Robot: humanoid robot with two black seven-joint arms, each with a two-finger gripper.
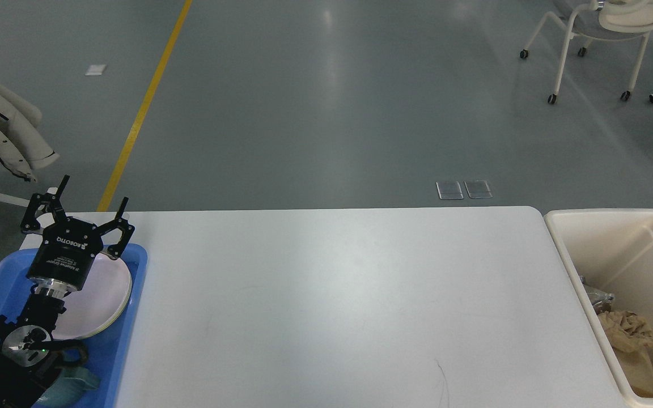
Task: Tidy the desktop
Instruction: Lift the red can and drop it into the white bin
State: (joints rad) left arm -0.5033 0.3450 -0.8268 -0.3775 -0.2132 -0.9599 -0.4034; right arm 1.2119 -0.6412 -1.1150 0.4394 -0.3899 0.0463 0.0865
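Across the middle of the view stretches the desk, a wide white top with rounded corners and a bare surface. Left of the desk, touching its left edge, sits a blue plastic tray. Inside the tray lies a round white plate, and nearer the bottom edge a teal object, partly hidden by the arm. Above the tray's far end hovers the left gripper, black, its two fingers spread wide apart and grasping nothing. The right gripper is out of sight. Right of the desk, just beside its right edge, stands a cream rectangular bin holding crumpled brown paper. Beyond the desk, grey floor carries a yellow line and a white wheeled chair.
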